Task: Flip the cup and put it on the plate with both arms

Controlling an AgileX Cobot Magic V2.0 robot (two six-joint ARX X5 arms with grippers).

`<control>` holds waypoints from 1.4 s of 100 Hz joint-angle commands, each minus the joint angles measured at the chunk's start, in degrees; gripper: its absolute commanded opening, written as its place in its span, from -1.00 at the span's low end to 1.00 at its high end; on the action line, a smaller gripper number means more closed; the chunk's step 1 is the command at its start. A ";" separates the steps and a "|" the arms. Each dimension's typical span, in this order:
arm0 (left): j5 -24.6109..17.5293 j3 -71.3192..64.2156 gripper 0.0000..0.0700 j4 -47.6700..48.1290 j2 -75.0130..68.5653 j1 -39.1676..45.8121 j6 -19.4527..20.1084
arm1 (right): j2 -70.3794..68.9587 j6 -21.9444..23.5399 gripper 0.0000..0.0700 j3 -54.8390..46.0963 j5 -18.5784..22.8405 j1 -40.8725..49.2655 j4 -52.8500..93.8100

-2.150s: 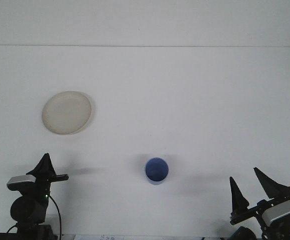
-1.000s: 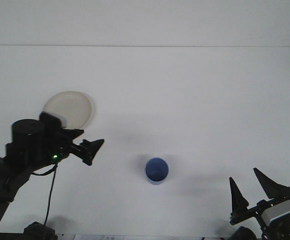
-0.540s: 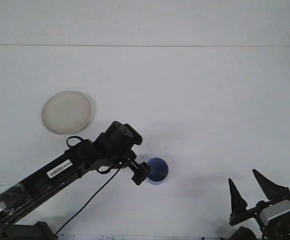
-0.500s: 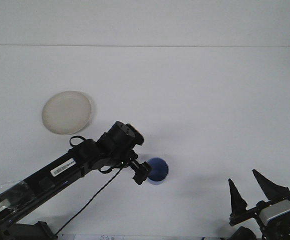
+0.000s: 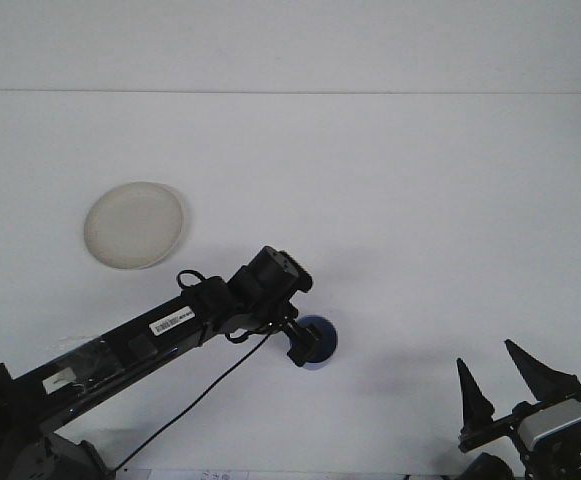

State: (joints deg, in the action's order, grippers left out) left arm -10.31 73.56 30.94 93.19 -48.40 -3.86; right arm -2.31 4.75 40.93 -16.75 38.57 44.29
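1. The plate (image 5: 134,224) lies flat and bare on the white bench (image 5: 420,200), up and well to the left of the left tool (image 5: 301,345), apart from everything else.
2. The left arm reaches in from the lower left corner, and its tool sits right over the left part of the cup (image 5: 318,343), hiding that side of the rim.
3. I cannot tell how wide the left tool stands or whether it has closed on anything; its dark fingers merge with the cup from this angle.
4. The cup stands on the bench directly at the left tool, touching it or nearly so. It is well apart from the right tool (image 5: 498,383) and down and to the right of the plate.
5. The cup's long axis looks upright, with its mouth pointing up toward the camera; only part of the blue rim shows past the tool.
6. The right tool waits at the lower right corner with its two pointed fingers spread apart, holding nothing.
7. I judge the step in hand to be the first grasp: the left arm getting hold of the cup so it can be turned over.
8. The next move likely calls for a firm grip on the cup's wall, a clean lift, then a turn, probably with the right tool sharing the work, before it goes to the plate.
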 commanded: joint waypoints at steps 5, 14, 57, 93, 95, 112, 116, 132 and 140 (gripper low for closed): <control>0.20 1.18 0.66 -0.46 2.82 -1.01 0.22 | 0.15 0.42 0.45 0.24 -0.22 0.33 -0.50; 0.20 1.18 0.49 -0.57 3.80 -1.22 0.20 | 0.15 0.42 0.45 0.24 -0.22 0.33 -0.48; 0.22 1.77 -0.98 -0.33 3.37 -1.33 0.20 | 0.15 0.42 0.45 0.24 -0.22 0.33 -0.46; 6.54 15.74 -0.98 14.05 -2.43 5.70 5.11 | 0.15 0.46 0.45 0.24 -0.22 0.33 -0.50; 6.58 16.65 -0.98 14.86 -2.95 6.78 5.46 | 0.15 0.46 0.45 0.24 -0.22 0.33 -0.50; 11.10 23.74 -0.98 21.49 -5.20 19.12 6.91 | 0.15 0.46 0.45 0.24 -0.22 0.33 -0.52; 12.02 24.98 -0.98 22.73 -5.20 22.69 6.93 | 0.15 0.46 0.45 0.24 -0.22 0.33 -0.52; 12.07 25.92 -0.98 22.45 -4.42 36.59 6.93 | 0.15 0.46 0.45 0.24 -0.22 0.33 -0.52; 12.07 25.92 -0.98 21.90 -2.95 41.99 5.95 | 0.15 0.83 0.45 0.24 -0.22 0.33 -0.52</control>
State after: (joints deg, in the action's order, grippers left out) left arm 1.74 98.24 53.56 88.33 -9.08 2.59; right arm -2.31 4.75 40.93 -16.75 38.57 44.29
